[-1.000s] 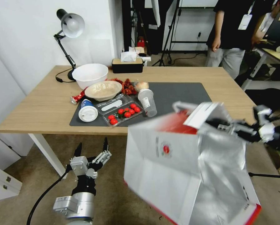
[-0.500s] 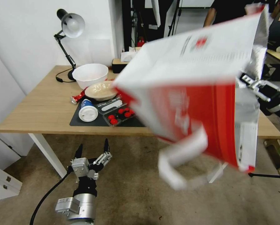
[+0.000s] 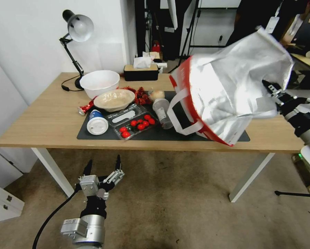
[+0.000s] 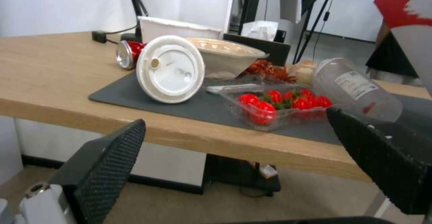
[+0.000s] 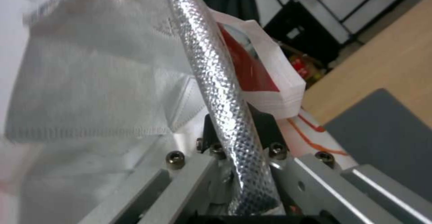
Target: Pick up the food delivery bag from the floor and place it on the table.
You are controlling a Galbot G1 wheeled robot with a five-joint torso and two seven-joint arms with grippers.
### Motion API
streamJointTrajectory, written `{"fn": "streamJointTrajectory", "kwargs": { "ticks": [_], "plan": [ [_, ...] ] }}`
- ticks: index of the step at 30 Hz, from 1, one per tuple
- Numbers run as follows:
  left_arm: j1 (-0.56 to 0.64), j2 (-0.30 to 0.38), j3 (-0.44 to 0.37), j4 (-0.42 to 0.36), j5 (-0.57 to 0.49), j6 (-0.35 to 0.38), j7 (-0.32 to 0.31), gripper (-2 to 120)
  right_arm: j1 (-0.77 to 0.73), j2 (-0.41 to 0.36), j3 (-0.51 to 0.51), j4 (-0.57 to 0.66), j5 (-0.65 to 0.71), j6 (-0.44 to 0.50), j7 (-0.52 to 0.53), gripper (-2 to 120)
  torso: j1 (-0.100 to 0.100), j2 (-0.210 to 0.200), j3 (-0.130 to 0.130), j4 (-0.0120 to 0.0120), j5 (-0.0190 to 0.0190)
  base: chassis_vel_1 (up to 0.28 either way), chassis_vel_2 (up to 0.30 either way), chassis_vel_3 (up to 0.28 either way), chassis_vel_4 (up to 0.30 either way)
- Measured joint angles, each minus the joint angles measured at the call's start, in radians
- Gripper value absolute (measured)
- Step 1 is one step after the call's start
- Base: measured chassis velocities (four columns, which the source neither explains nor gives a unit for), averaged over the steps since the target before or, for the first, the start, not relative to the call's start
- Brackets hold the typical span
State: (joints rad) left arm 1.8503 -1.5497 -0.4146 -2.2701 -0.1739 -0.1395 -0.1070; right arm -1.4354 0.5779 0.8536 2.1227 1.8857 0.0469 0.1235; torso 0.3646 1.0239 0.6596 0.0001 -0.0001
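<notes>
Up in the air over the table (image 3: 40, 117), the food delivery bag (image 3: 231, 90) hangs tipped on its side, with its silver inside facing the head camera and its red edge and white strap low over the dark mat (image 3: 203, 103). The right gripper (image 3: 271, 90) holds the bag from the right side. In the right wrist view, a thin fold of the silver lining (image 5: 216, 92) runs straight down between the jaws, which are squeezed tight on it. A white strap handle (image 5: 274, 78) and a bit of red sit just past the jaws there.

The left gripper (image 3: 102, 165) waits low in front of the table, above the floor (image 3: 161, 207), with its jaws spread wide and nothing in them. From the left wrist view, looking out between those two black fingers (image 4: 108, 159), you can see the table edge, a white lidded cup (image 4: 171, 69) lying on its side, a clear box of tomatoes (image 4: 279, 105) and a tipped clear bottle (image 4: 355, 89). A corner of the bag peeks in far past the jaws.
</notes>
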Motion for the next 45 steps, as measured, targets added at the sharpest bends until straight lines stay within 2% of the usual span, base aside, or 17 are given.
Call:
{"fn": "streamJointTrajectory", "kwargs": {
  "ticks": [6, 8, 10, 11, 15, 16, 24, 34, 45],
  "plan": [
    [-0.002, -0.003, 0.002, 0.002, 0.002, 0.002, 0.000, 100, 0.030, 0.000, -0.005, 0.000, 0.001, 0.008, 0.145, 0, 0.000, 0.000, 0.000, -0.0002, 0.0001, 0.000, 0.000, 0.000, 0.000],
    [-0.002, -0.004, 0.002, 0.002, 0.003, 0.001, 0.000, 100, 0.032, -0.002, -0.003, 0.000, 0.003, 0.008, 0.155, 0, 0.000, 0.000, 0.000, -0.0001, 0.0001, 0.000, 0.000, 0.000, 0.000],
    [0.000, -0.006, 0.003, 0.004, 0.008, 0.002, 0.001, 100, 0.050, -0.014, 0.003, 0.008, 0.011, 0.006, 0.244, 0, 0.000, 0.000, 0.000, -0.0002, 0.0001, 0.000, 0.000, 0.000, 0.000],
    [0.000, -0.006, 0.003, 0.004, 0.008, 0.002, 0.001, 100, 0.050, -0.014, 0.003, 0.008, 0.011, 0.006, 0.244, 0, 0.000, 0.000, 0.000, -0.0002, 0.0001, 0.000, 0.000, 0.000, 0.000],
    [0.002, -0.011, 0.007, 0.006, 0.014, 0.002, 0.001, 100, 0.106, -0.029, -0.002, 0.027, 0.019, -0.010, 0.384, 0, 0.000, 0.000, 0.000, 0.0000, 0.0000, 0.000, 0.000, 0.000, 0.000],
    [0.002, -0.011, 0.007, 0.006, 0.014, 0.002, 0.001, 100, 0.106, -0.029, -0.002, 0.027, 0.019, -0.010, 0.384, 0, 0.000, 0.000, 0.000, 0.0000, 0.0000, 0.000, 0.000, 0.000, 0.000],
    [0.002, -0.015, 0.009, 0.009, 0.019, 0.001, 0.002, 100, 0.192, -0.052, -0.029, 0.041, 0.045, -0.109, 0.559, 0, 0.000, 0.000, 0.000, -0.0001, 0.0001, 0.000, 0.000, 0.000, 0.000],
    [0.003, -0.012, 0.007, 0.010, 0.019, -0.001, 0.002, 100, 0.242, -0.089, -0.037, 0.026, 0.078, -0.178, 0.645, 0, 0.000, 0.000, 0.000, -0.0001, 0.0001, 0.000, 0.000, 0.000, 0.000],
    [0.002, -0.010, 0.004, 0.007, 0.018, -0.001, -0.002, 100, 0.268, -0.087, -0.076, 0.008, 0.075, -0.209, 0.637, 0, 0.000, 0.000, 0.000, 0.0000, 0.0001, 0.000, 0.000, 0.000, 0.000]
  ]
}}
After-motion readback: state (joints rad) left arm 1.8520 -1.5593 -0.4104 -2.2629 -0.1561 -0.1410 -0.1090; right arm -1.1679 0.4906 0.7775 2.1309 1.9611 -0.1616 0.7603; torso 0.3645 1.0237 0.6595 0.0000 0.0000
